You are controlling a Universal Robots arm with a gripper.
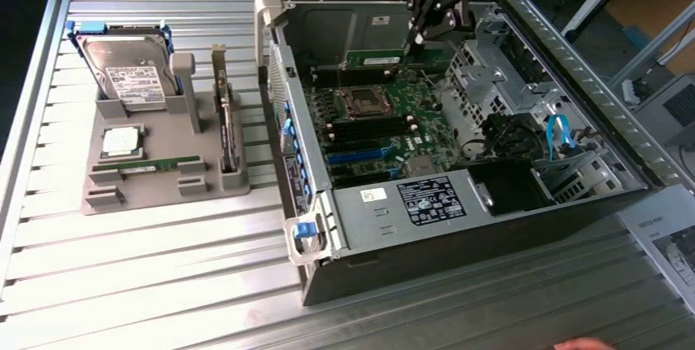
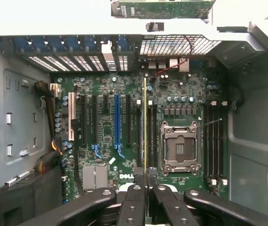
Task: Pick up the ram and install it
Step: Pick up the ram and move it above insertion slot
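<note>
While a tray point(image 1: 163, 195) with a drive point(image 1: 130, 77) and a spare stick point(image 1: 146, 165) sits on the desk point(image 1: 130, 277) at nine o'clock of the open case point(image 1: 489, 240), the pincer point(image 1: 418, 41) pinches the ram point(image 1: 375, 60), a thin green labelled stick, at twelve o'clock of the socket point(image 1: 364, 103).

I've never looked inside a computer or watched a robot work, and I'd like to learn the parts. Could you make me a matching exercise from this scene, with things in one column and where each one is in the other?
Things:
1 hard drive
2 processor chip
3 expansion card
4 gripper

Places:
a lying flat on the grey tray
b over the open computer case, shut on the ram
c upright, with blue rails at its sides
d on edge along the tray's side nearest the case

Pairs: 1-c; 2-a; 3-d; 4-b
</note>
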